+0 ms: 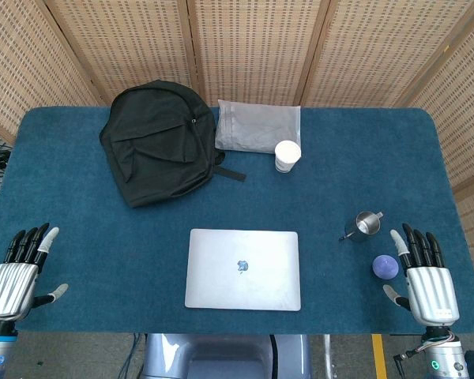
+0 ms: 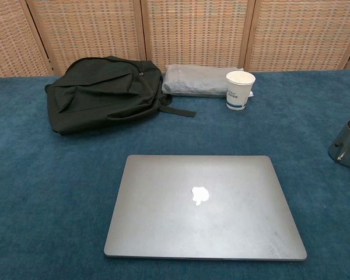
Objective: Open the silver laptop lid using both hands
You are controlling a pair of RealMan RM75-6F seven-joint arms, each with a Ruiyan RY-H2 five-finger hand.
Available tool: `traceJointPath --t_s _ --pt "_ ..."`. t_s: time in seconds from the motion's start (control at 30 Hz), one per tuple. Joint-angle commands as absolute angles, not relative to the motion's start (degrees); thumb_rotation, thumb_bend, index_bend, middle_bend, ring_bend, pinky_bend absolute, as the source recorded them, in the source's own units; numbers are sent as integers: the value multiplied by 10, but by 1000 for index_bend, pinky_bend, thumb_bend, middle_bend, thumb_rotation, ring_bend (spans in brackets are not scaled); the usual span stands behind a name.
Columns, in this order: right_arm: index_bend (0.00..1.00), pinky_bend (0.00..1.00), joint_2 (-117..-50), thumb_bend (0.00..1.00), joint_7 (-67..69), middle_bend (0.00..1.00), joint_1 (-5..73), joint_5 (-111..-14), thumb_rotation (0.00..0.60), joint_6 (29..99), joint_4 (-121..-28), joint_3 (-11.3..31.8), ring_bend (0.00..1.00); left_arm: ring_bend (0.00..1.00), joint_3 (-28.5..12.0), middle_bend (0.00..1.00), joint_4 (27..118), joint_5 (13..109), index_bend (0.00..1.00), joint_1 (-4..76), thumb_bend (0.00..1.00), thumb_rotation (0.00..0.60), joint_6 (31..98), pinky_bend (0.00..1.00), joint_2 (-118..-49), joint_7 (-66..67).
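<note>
The left hand [image 1: 17, 272] is held above the near left edge of the blue surface [image 1: 79, 205], fingers extended and spread, holding nothing. A black backpack [image 1: 159, 142] lies flat toward the far left. Just beside it on its right lies a grey padded pouch [image 1: 253, 125], with a white paper cup [image 1: 287, 155] standing upright at the pouch's near right corner.

The silver laptop [image 1: 243, 268] sits at the near centre of the surface, lid fully closed, logo facing up. It lies between the two hands and well apart from each.

To the right, a small steel cup [image 1: 367, 223] stands upright. A purple ball [image 1: 385, 267] lies just nearer, close to the right hand [image 1: 426, 276]. That hand is held above the near right edge, fingers extended and apart, grasping nothing.
</note>
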State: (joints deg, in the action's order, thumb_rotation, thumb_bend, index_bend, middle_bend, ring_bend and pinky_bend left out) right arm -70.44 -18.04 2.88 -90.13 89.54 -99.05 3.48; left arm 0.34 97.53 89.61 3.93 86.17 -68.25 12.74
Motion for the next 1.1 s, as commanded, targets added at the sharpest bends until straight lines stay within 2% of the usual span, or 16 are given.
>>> traceJointPath --t_s 0.03,0.27,0.5,0.63,0.83,1.1 --pt "0 0 -704 0 -179 0 28 -900 600 896 -991 36 0 0 3 0 975 895 0 39 0 600 860 0 -683 127" --pt "0 0 -701 0 -174 0 28 -900 600 897 -993 36 0 0 7 0 974 903 0 43 0 600 855 0 -684 125" --pt "0 0 -698 0 -168 0 28 -895 600 894 -992 37 0 0 47 0 960 1003 0 83 0 600 811 0 -697 69" --pt "0 0 -698 0 -167 0 29 -893 600 892 -992 38 0 0 57 0 943 1062 0 112 0 600 797 0 -716 51" --pt "0 0 -696 0 -165 0 29 -888 600 889 -994 40 0 0 55 0 914 1148 0 188 0 600 747 0 -769 37" --pt "0 0 -690 0 -151 0 29 -880 600 887 -995 43 0 0 31 0 888 1171 0 279 0 600 659 0 -841 33"
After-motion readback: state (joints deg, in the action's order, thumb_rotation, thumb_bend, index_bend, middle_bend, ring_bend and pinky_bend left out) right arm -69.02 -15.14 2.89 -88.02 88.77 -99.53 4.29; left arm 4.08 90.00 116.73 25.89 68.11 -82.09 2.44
